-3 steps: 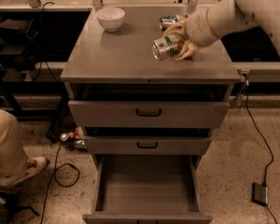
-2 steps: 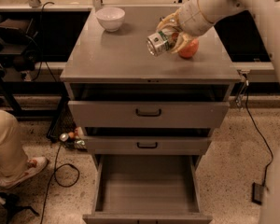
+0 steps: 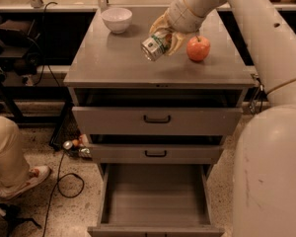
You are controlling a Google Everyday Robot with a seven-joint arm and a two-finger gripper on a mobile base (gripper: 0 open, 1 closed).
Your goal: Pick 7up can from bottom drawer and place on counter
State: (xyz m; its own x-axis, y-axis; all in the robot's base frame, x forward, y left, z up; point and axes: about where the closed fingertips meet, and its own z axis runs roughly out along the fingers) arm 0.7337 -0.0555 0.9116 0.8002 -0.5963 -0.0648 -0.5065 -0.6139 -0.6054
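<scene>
pincer is over the table, right of centre, pinching the can from its 1 o'clock side. fingers wrap the can body. can is tilted, shiny end facing 7 o'clock toward the camera, green-and-silver side showing. it sits low over the table top with a shadow under it; can't tell if it touches. apple stands on the table just at 3 o'clock of the can, near the pincer, apart from the can. white bowl is at 11 o'clock of the can, well apart, near the table's far left corner. arm comes in from 1 o'clock and the robot body fills the frame at 4 o'clock. bottom drawer is pulled wide open at 6 o'clock, its bare bottom showing. top drawer and middle drawer, both with black handles, are each pulled out a little. a person's leg and shoe are at 8 o'clock on the floor, with a black cable beside them.
</scene>
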